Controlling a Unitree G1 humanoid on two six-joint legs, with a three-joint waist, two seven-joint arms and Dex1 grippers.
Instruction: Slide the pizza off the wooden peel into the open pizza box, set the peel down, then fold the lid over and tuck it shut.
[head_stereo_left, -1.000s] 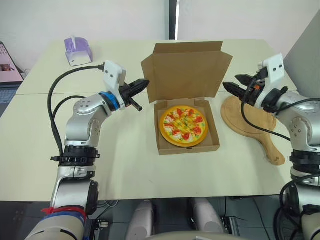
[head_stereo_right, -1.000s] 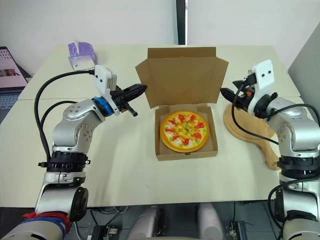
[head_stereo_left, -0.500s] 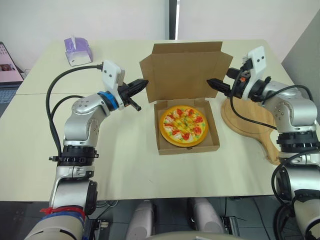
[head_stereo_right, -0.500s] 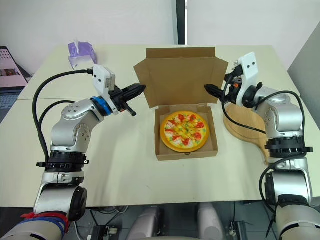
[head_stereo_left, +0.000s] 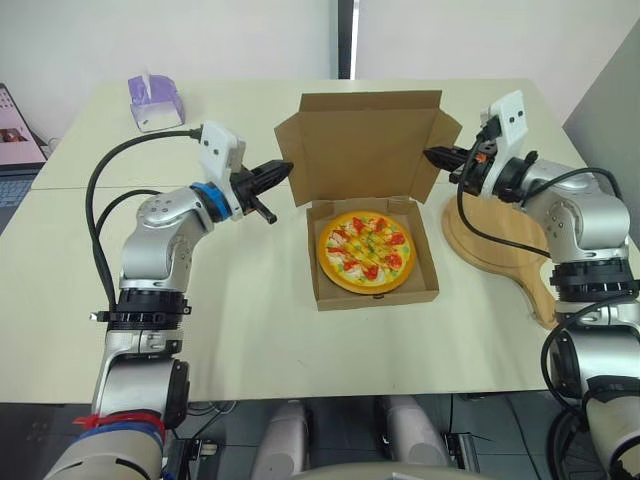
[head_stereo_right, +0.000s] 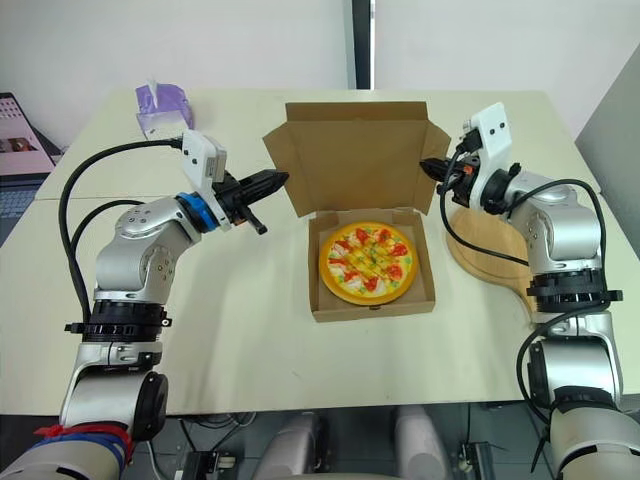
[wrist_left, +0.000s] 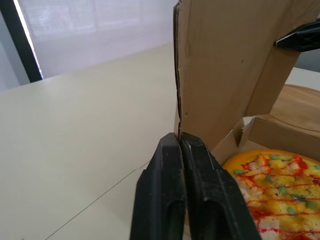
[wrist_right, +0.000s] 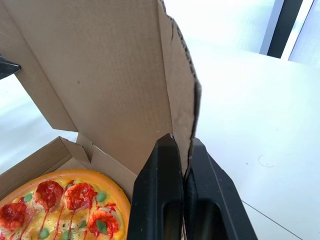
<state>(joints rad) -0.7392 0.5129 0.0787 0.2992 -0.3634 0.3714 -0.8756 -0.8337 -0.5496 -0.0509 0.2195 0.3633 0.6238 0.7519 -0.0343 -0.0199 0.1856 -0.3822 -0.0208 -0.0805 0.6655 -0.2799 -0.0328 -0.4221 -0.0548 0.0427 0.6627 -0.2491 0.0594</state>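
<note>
I log the pizza (head_stereo_left: 366, 250) in the box (head_stereo_left: 375, 293), frame centre; peel (head_stereo_left: 500, 235) lying at right. The lid (head_stereo_left: 365, 150) stands upright: fold and tuck remain. The left pincer (head_stereo_left: 283, 170) is closed, tips at left flap; right pincer (head_stereo_left: 432, 155) pinches right flap, I judge.

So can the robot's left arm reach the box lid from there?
Probably yes. The left gripper is right at the side flap of the lid, with nothing between them. Its jaws are pressed shut on the flap's edge, pinching it.
</note>
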